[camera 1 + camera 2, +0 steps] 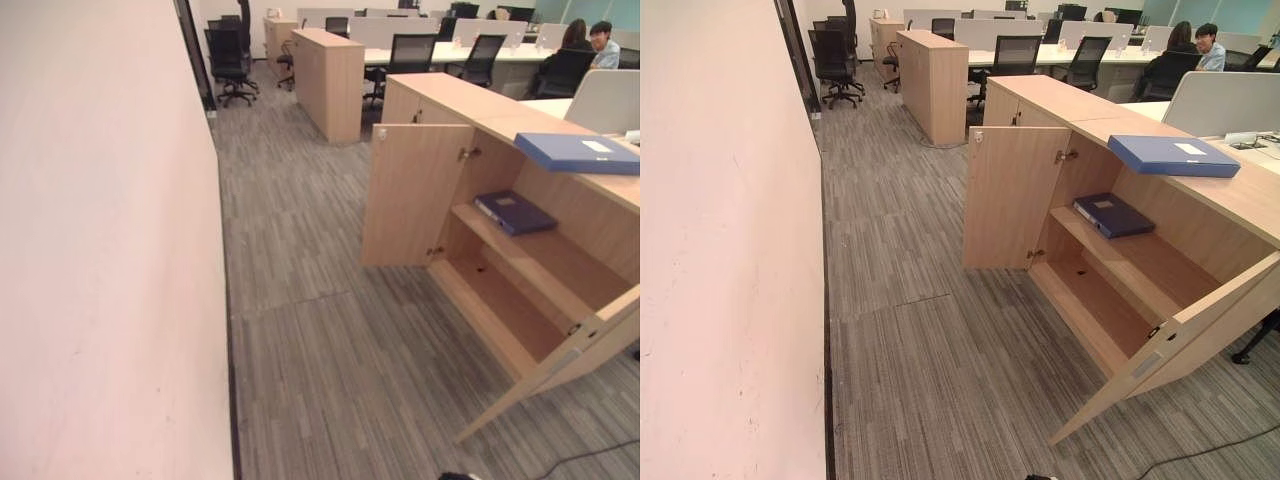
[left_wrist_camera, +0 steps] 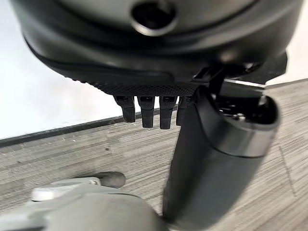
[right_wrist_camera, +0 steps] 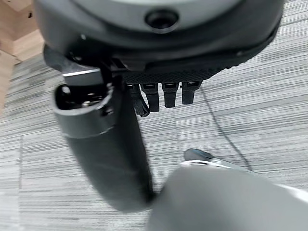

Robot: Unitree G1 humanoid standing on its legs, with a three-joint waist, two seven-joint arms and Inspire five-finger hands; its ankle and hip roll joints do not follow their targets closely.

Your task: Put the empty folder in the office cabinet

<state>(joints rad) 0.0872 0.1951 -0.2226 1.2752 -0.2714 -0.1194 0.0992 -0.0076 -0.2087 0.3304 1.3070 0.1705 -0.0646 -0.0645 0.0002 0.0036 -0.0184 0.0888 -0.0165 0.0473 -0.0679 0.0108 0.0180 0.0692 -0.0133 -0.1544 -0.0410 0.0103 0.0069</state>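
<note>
A light-wood office cabinet [image 1: 440, 100] stands at the right with both doors swung open, the far door [image 1: 415, 195] and the near door [image 1: 560, 365]. A light blue folder [image 1: 578, 152] lies flat on the cabinet's top. A darker blue folder [image 1: 514, 212] lies on the upper shelf inside; the lower shelf [image 1: 1095, 300] is bare. My left hand [image 2: 159, 48] hangs above the grey carpet with fingers straight and nothing in it. My right hand [image 3: 159, 43] hangs the same way, empty, over the carpet.
A pale wall [image 1: 100, 250] runs along the left. Grey carpet [image 1: 320, 330] stretches between wall and cabinet. Farther back stand another wooden cabinet [image 1: 330, 80], black office chairs [image 1: 230, 60] and desks with seated people [image 1: 600, 45]. A white partition [image 1: 605, 100] rises behind the cabinet.
</note>
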